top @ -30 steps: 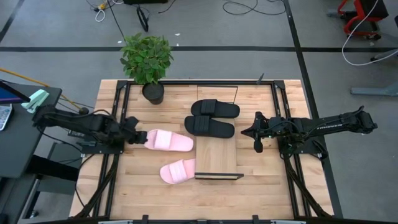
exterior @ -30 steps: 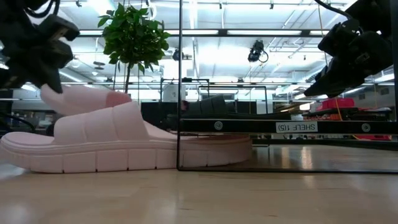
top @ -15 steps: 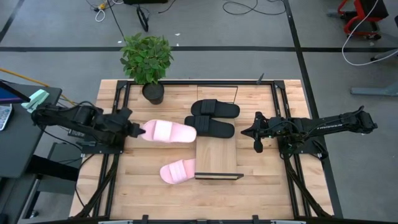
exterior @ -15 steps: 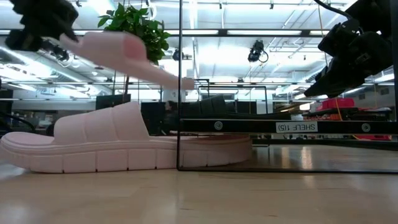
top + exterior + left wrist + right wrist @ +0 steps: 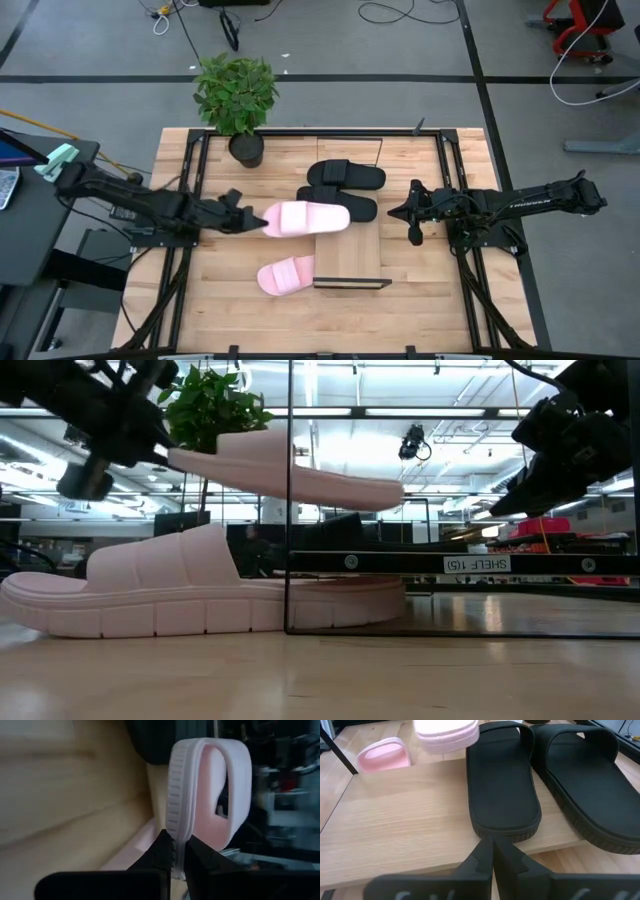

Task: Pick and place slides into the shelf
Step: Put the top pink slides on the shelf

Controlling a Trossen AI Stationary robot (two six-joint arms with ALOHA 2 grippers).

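Note:
My left gripper (image 5: pixel 247 218) is shut on a light pink slide (image 5: pixel 306 218) and holds it in the air, above the table (image 5: pixel 420 300). The slide's free end reaches over the left edge of the shelf (image 5: pixel 350 255), beside the nearer black slide (image 5: pixel 345 206). A second black slide (image 5: pixel 346 175) lies on the shelf behind it. The other pink slide (image 5: pixel 285 275) lies flat on the table at the shelf's left, partly under the shelf board. My right gripper (image 5: pixel 412 216) waits shut at the shelf's right, in front of the black slides (image 5: pixel 502 785). My left gripper pinches the end of the pink slide's sole (image 5: pixel 176 834) nearest the strap, one finger on the footbed and one under the sole. The fingers (image 5: pixel 161 851) come from the table's left, along the slide. The slide (image 5: pixel 290 470) is lifted clear, sole down, its free end slightly lower.
A potted plant (image 5: pixel 237 100) stands at the table's far left corner. Thin black frame posts (image 5: pixel 289 510) rise around the shelf. The shelf board (image 5: pixel 410 825) is bare on its near half.
My left gripper has lifted the pink slide off the table and carried it toward the right, toward the shelf. The slide has risen clear, and its free end now reaches over the shelf's left edge. My right arm has kept still.

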